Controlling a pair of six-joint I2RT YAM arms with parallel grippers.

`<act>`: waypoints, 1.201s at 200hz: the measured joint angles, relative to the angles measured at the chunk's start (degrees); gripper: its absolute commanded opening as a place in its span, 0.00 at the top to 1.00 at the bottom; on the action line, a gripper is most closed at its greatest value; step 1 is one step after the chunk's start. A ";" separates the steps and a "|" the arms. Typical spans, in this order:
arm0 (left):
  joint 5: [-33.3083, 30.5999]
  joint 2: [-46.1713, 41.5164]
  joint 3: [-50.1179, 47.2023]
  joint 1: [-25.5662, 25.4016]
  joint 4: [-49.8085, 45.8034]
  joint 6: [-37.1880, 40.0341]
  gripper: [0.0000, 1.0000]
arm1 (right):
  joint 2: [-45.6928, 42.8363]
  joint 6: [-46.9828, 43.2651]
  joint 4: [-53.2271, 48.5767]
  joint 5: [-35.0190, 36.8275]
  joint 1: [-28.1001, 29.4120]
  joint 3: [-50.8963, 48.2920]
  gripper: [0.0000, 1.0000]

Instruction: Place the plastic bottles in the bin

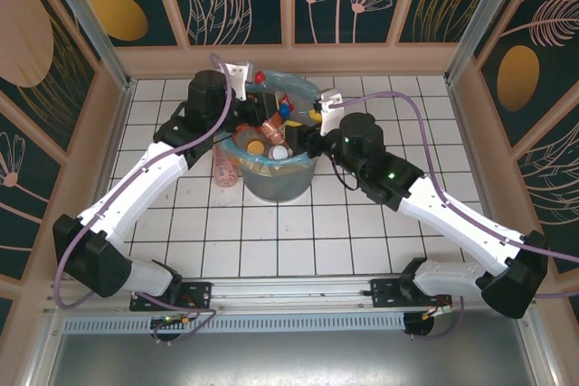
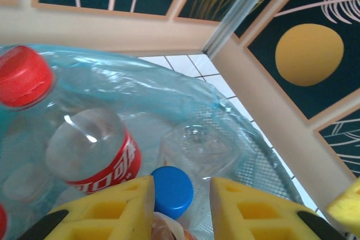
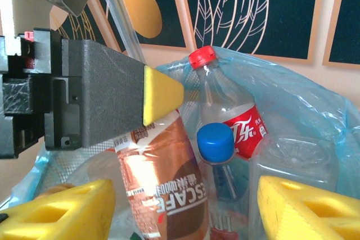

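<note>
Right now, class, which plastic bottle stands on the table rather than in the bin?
The pink-labelled bottle, upright on the white tiled table just left of the bin. All the other bottles seen are heaped inside the blue-lined bin.

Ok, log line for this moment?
left pincer: over bin, grip unclear | right pincer: open, over bin | bin: piled with bottles | one bottle on table beside bin

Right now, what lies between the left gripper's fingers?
Left wrist view: a blue bottle cap shows in the gap of the left gripper, a brownish bottle beneath it; grip unclear.
</note>
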 measured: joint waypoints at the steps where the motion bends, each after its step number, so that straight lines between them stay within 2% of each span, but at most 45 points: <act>1: -0.02 0.02 0.00 -0.09 0.00 0.02 0.67 | 0.00 0.00 0.00 0.00 0.00 0.00 0.32; 29: 0.35 0.79 0.26 -1.88 0.22 0.59 0.67 | 0.00 0.00 0.00 0.04 0.00 0.00 0.32; 60: -0.68 1.81 0.28 -2.43 0.33 1.53 0.46 | 0.00 -0.02 0.00 0.09 0.00 -0.02 0.32; 94: -4.79 2.03 1.16 -2.62 -1.44 1.53 0.36 | 0.00 -0.02 -0.04 0.02 0.00 0.00 0.32; 125: -11.02 0.11 4.50 -2.62 -1.51 1.68 0.32 | 0.00 -0.02 -0.81 0.00 0.00 0.63 0.32; 179: -27.63 -15.39 4.39 -2.08 0.33 2.80 0.29 | 1.18 -0.31 -2.60 -0.02 1.79 3.82 0.32; 193: -29.11 -17.86 2.51 0.24 0.90 2.47 0.28 | 3.43 -0.74 -3.54 -0.26 3.21 7.06 0.32; 210: -28.48 -19.12 -1.70 5.81 1.66 0.81 0.28 | 7.21 -2.03 -5.11 -0.83 5.38 11.89 0.32; 240: -24.92 -15.78 -10.84 14.82 2.60 -2.14 0.26 | 12.17 -4.50 -6.29 -1.09 9.46 16.90 0.32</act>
